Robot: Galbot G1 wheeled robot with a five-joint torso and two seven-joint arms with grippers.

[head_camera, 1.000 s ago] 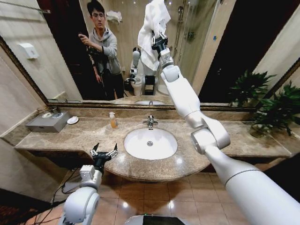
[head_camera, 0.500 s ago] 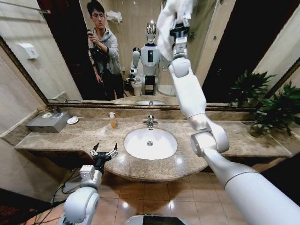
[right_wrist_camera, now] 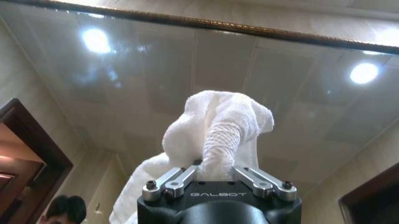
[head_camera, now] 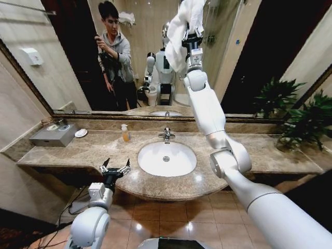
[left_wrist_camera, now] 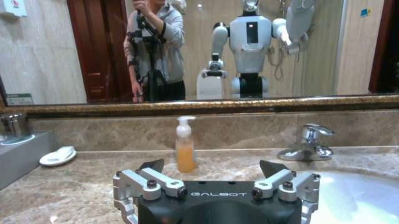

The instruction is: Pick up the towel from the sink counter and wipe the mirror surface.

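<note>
My right arm reaches up over the sink counter [head_camera: 78, 150], and the right gripper [head_camera: 192, 37] is shut on a white towel [head_camera: 181, 28] held against the mirror surface [head_camera: 67, 57] high in the middle. From the right wrist the towel [right_wrist_camera: 215, 135] bunches out of the shut right gripper [right_wrist_camera: 215, 175], with the mirror surface [right_wrist_camera: 124, 65] close behind it. The left gripper [head_camera: 114, 166] hangs open at the counter's front edge, left of the white basin [head_camera: 166, 158]; seen from the left wrist, the left gripper [left_wrist_camera: 215, 175] is open with nothing in it.
On the counter stand a soap bottle [head_camera: 125, 133], a chrome faucet [head_camera: 166, 134], a small white dish [head_camera: 80, 133] and a grey box [head_camera: 54, 135]. A potted plant [head_camera: 301, 122] fills the right end. A person shows reflected in the mirror.
The right arm swept the towel to the right across the glass, then came back slightly left. The left arm has not moved.
</note>
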